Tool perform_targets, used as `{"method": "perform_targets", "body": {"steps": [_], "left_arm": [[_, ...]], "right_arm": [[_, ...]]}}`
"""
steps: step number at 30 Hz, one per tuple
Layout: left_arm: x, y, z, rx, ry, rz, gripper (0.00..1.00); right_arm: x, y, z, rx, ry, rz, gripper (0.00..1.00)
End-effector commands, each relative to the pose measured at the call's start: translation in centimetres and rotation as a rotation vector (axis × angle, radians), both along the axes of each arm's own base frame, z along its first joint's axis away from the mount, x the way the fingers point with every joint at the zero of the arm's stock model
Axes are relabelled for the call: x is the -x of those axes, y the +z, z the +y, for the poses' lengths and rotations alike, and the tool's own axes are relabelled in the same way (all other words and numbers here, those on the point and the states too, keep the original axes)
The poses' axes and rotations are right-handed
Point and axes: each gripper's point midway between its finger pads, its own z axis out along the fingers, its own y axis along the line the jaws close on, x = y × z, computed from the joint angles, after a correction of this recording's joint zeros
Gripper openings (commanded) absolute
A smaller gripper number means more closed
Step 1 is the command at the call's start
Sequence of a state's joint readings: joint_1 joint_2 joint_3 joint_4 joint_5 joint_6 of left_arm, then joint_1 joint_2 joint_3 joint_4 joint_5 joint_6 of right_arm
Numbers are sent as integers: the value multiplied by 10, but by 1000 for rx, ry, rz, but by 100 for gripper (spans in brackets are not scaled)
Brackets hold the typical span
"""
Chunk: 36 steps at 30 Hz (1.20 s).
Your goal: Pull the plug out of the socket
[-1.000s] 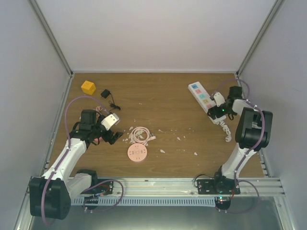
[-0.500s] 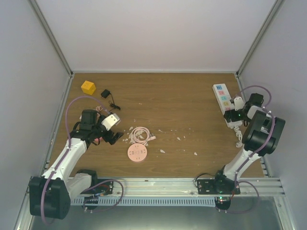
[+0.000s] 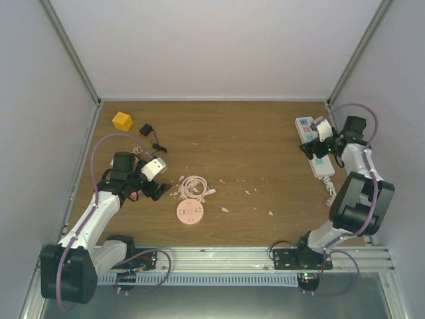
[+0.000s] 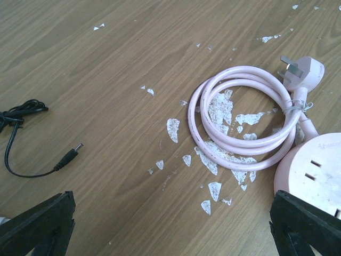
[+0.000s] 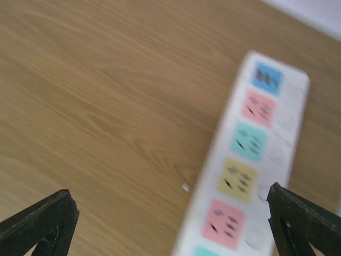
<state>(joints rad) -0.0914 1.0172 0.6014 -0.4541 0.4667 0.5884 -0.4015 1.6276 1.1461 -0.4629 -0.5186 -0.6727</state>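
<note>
1. The wooden desk carries everything, and white flakes are scattered around its middle.
2. The white power strip lies at the desk's right side. The right wrist view is blurred. The coloured outlets it shows have nothing plugged in, and the strip's near end is cut off. From above, the right arm hides part of the strip.
3. The right fingers hang over the strip, spread wide and empty.
4. The left fingers are also spread wide and empty, over bare desk left of the pink cable.
5. The pink round socket sits mid-desk. Only part of it shows in the left wrist view.
6. The pink coiled cable, tied with a band, lies just beside the socket.
7. The yellow cube and the black adapter sit far left.
8. The pink plug lies loose on the desk at the coil's end, with its pins bare and in no outlet.
</note>
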Motion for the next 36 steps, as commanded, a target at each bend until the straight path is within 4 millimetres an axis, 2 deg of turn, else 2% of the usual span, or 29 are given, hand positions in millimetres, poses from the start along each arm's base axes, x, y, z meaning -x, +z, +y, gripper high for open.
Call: {"method": "perform_targets", "body": {"steps": [1, 9, 12, 15, 20, 25, 36], "left_arm": [[-3, 4, -4, 15, -8, -30, 99], [-3, 3, -6, 17, -11, -18, 99], [-2, 2, -6, 15, -14, -14, 99], [-2, 1, -5, 12, -9, -15, 99], [-1, 1, -6, 14, -11, -10, 99], [-2, 0, -5, 9, -7, -10, 99], [-3, -1, -3, 2, 3, -11, 99]], "right_arm": [[21, 24, 72, -30, 299, -82, 97], [63, 48, 179, -75, 684, -158, 92], [82, 50, 224, -75, 828, -168, 90], [95, 46, 257, -55, 933, -167, 87], [106, 33, 298, -14, 1041, -142, 83], [104, 27, 335, -1, 1074, -122, 77], [93, -20, 407, 153, 1094, -72, 77]]}}
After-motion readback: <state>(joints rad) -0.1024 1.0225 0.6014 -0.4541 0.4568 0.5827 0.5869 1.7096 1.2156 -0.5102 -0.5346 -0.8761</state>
